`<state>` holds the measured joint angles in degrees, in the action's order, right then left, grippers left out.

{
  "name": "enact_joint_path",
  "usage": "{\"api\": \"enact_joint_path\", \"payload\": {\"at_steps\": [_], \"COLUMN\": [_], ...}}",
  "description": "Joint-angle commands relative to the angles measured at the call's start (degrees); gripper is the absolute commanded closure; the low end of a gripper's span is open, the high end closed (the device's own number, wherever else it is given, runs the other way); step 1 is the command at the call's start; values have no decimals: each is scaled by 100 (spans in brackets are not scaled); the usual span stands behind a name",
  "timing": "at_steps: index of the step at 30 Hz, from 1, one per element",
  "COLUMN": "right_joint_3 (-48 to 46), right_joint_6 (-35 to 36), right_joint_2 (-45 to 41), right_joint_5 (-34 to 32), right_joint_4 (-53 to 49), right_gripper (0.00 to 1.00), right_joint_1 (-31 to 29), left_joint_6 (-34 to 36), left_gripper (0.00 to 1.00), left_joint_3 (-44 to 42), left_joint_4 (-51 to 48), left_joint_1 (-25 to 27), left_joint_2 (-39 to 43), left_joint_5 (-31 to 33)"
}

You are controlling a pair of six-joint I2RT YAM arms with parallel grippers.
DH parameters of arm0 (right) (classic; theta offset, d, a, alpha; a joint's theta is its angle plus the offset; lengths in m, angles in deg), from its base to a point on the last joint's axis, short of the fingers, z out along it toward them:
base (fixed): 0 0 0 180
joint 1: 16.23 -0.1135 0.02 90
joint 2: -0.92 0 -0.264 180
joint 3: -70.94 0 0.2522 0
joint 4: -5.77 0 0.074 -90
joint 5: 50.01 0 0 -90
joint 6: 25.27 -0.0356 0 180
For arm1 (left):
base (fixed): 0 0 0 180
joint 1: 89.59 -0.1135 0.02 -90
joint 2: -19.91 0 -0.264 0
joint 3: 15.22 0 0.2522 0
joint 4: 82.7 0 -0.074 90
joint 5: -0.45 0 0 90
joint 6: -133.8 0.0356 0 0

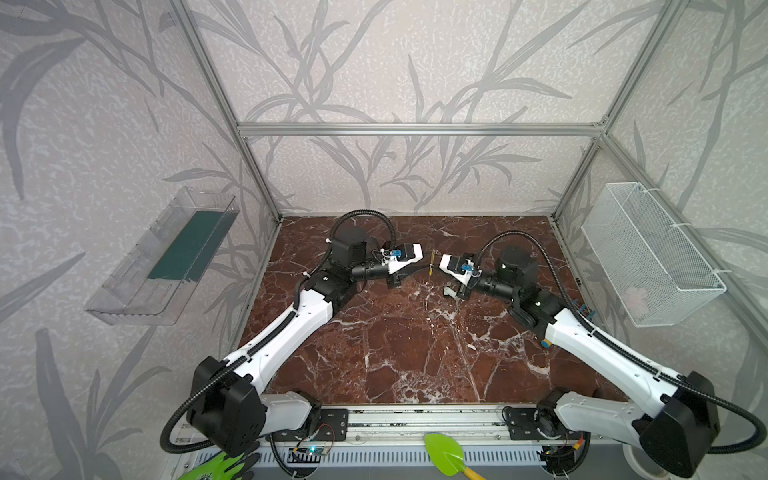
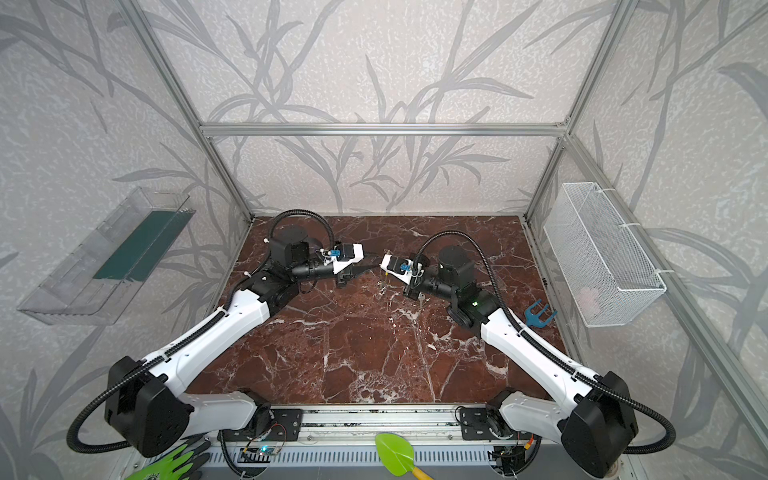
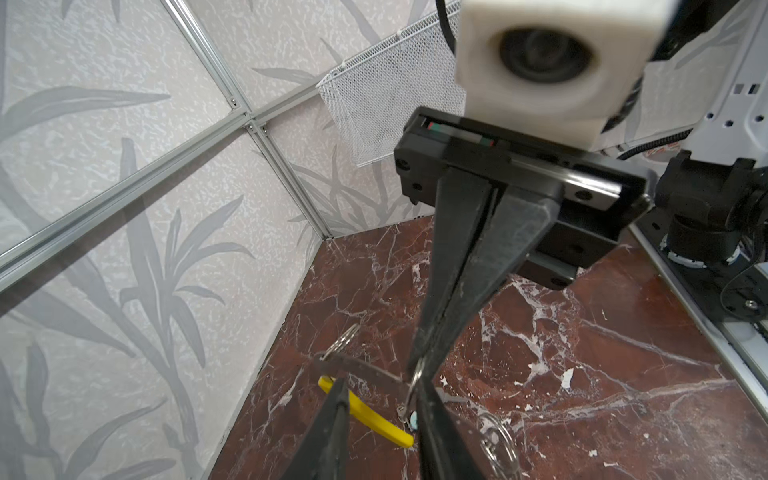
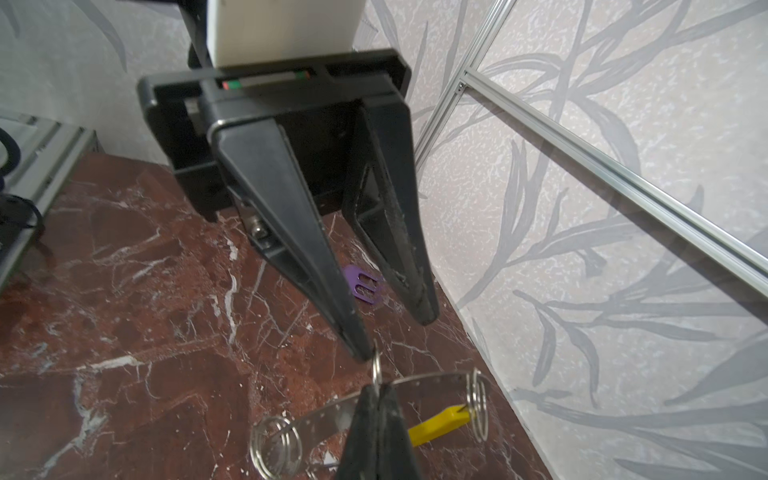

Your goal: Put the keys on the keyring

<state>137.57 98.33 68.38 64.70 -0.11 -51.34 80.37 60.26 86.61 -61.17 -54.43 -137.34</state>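
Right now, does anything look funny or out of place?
Nothing broken or spilled. A blue pronged plastic piece lies loose by the table's right edge, and a green trowel sits off its front.

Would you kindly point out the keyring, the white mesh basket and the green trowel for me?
keyring (image 4: 440,423): right wrist view, on its yellow sleeve.
white mesh basket (image 1: 660,253): in a top view, on its long mesh wall.
green trowel (image 2: 395,453): in a top view, on the blade.

both arms stretch forward and bend inward, tips almost meeting, the left gripper parted, the right gripper pinched shut.
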Motion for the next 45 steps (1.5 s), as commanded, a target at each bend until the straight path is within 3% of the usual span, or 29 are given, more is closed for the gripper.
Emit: {"api": "enact_joint_path", "payload": {"at_steps": [1,7,26,33,45], "right_joint_3": [112,25,70,132,224], "right_joint_6": [661,929,1477,1489,1482], "right_joint_2": [-128,-172,-135,-91,-25], "right_joint_5": [-615,-872,-933,-915,-939], "right_joint_4": [-114,-9,-340,-397,-508], "right_gripper": [100,100,100,100,100], "right_joint_1": [-111,-219,-454,-480,-489], "left_joint_6": [864,1323,1387,1431,1340], "left_gripper": [72,75,73,85,90], "left_joint_3": [240,294,191,286,412], "left_joint_4": [-701,-1167,-846,-952,-984], "left_joint_1": [77,125,292,361,457], "left_joint_2": [142,172,158,65,-107], "left_joint_5": [369,452,1026,971,667]}}
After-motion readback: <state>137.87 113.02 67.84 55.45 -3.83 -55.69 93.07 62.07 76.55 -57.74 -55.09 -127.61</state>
